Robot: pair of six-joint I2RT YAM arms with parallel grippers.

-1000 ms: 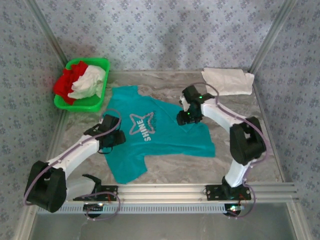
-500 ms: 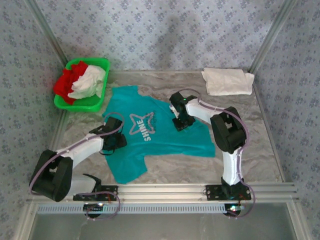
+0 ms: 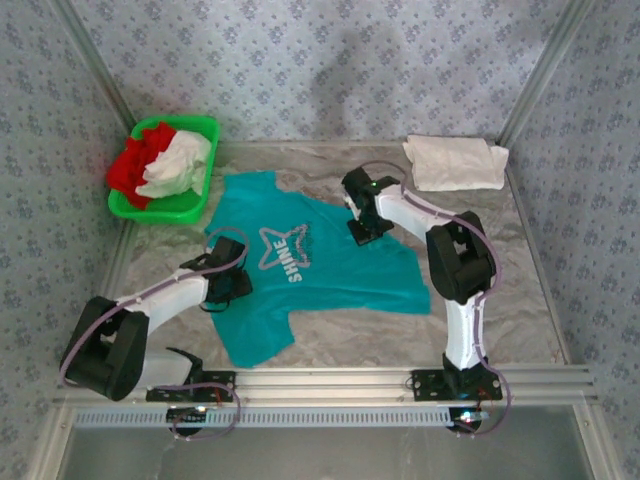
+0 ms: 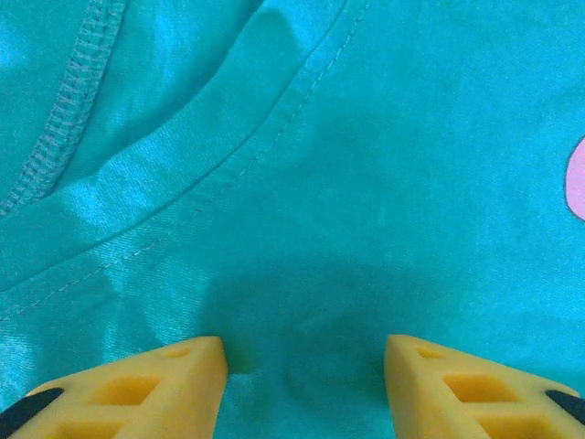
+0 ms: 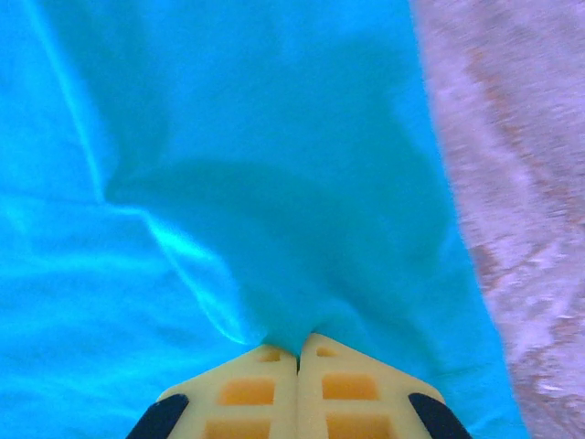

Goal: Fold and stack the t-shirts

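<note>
The teal t-shirt [image 3: 340, 280] with a star and "SHINE" print lies spread face up on the marbled table. My left gripper [image 3: 228, 285] is on its left side, jaws open, and the yellow fingertips [image 4: 174, 366] press down on the teal cloth [image 4: 366, 183] beside a seam. My right gripper [image 3: 360, 232] is at the shirt's upper right part. In the right wrist view this gripper [image 5: 299, 346] is shut, and a pinched ridge of teal cloth [image 5: 228, 137] runs into the tips. A red t-shirt [image 3: 130, 165] and a white t-shirt [image 3: 180, 165] are bunched in the basket.
The green plastic basket [image 3: 160, 210] stands at the back left corner. A folded white cloth [image 3: 455, 162] lies at the back right. Patterned walls close in three sides. Bare table [image 5: 512, 137] shows just right of the shirt's edge.
My right gripper has gone from open to shut on the teal cloth and shifted left and slightly back. The left gripper has come down to the cloth and stays open.
</note>
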